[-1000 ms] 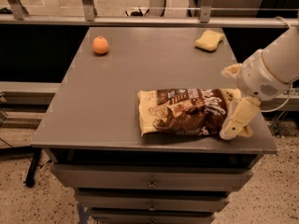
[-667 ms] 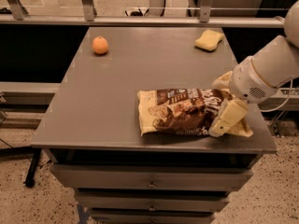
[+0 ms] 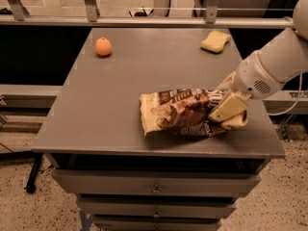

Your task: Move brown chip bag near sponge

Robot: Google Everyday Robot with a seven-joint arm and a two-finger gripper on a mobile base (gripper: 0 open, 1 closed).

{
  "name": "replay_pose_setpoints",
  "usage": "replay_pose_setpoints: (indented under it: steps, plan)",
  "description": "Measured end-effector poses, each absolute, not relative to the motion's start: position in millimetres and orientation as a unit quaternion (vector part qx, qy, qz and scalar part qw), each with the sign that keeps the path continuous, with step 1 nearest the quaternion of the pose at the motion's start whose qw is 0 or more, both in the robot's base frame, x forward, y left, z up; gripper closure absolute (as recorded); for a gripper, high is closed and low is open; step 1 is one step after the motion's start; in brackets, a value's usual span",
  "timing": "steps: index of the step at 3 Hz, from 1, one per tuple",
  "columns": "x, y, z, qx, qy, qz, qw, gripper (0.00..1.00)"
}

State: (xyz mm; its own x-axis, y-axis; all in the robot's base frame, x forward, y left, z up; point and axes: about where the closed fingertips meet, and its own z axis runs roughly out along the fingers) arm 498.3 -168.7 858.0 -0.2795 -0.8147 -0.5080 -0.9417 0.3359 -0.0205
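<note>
One brown chip bag (image 3: 180, 112), likely light and slippery, lies on the desk (image 3: 120, 95) well apart from the sponge (image 3: 215, 41). The end effector (image 3: 230, 113) meets its sponge-side seam, probably the best hold; I cannot tell whether it grips.

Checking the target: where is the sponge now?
The sponge lies at the table's far right corner in camera view, beyond the bag, with the pincer at its right end.

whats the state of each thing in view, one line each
bag: lying crumpled at the front of the table
sponge: flat at the far right corner, well apart from the bag
orange: resting at the far left
drawers: shut
gripper: down at the bag's right end
</note>
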Motion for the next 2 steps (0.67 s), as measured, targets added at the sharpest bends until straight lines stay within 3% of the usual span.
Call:
replay_pose_setpoints:
  steps: [1,2]
  plan:
    - [503.3,-179.5,899.7,-0.552,0.788,0.099,0.254,0.96]
    - [502.9,-178.2,900.5,-0.554,0.787,0.099,0.255,1.00]
